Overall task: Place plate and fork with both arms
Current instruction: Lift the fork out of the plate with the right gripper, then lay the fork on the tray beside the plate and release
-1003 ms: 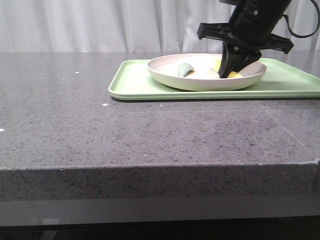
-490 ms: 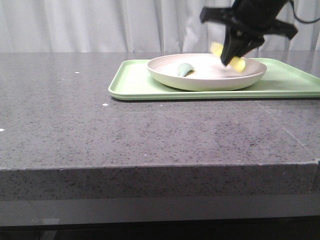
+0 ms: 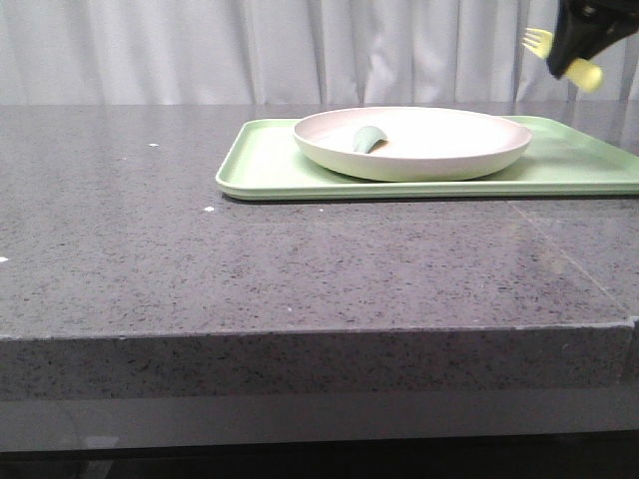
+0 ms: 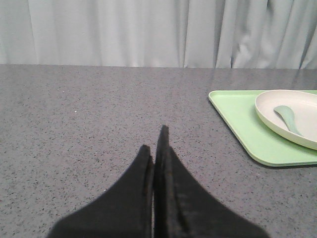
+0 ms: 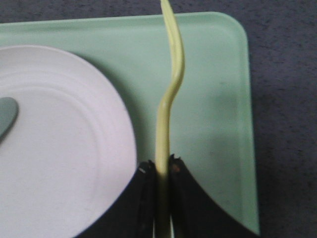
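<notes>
The cream-white plate sits on the light-green tray at the back right of the table; it also shows in the left wrist view and the right wrist view. My right gripper hangs high at the far right, above the tray, shut on the pale-yellow fork. In the right wrist view the fork runs straight out from between the fingertips of that gripper, over the tray's bare part. My left gripper is shut and empty over the table, well left of the tray.
A grey-green spoon lies in the plate on its left side, also seen in the left wrist view as the spoon. White curtains hang behind the grey stone table. The tray's right edge borders bare tabletop.
My right gripper has lifted the fork out of the plate and carried it up and to the right. The plate and the spoon have not moved.
</notes>
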Controlling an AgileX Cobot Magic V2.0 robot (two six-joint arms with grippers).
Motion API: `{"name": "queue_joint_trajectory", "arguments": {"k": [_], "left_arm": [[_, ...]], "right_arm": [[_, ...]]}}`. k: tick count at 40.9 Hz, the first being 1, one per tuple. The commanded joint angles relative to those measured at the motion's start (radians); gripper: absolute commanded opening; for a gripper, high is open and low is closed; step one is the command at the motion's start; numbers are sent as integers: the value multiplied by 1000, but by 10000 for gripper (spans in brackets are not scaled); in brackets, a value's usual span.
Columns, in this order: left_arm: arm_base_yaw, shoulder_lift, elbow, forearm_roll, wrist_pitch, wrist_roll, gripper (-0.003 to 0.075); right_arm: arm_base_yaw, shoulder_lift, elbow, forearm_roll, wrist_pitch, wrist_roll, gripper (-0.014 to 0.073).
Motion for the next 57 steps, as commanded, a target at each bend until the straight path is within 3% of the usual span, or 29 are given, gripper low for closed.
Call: {"name": "queue_joint_trajectory", "arguments": {"k": [1, 19, 28, 37, 44, 57], "left_arm": [[0, 9, -26, -3, -84, -11, -18], [0, 9, -26, -3, -84, -11, -18], [0, 9, -26, -3, -84, -11, -18], [0, 9, -26, -3, -84, -11, -18], [0, 9, -26, -3, -84, -11, -18], [0, 9, -26, -3, -84, -11, -18]], "right_arm": [[-22, -13, -33, -32, -25, 0, 13], [-24, 67, -33, -33, -17, 0, 22], [-24, 84, -33, -33, 10, 0, 154], [-24, 87, -33, -33, 15, 0, 193], [-24, 81, -33, -33, 16, 0, 330], [-25, -39, -34, -33, 23, 0, 326]]}}
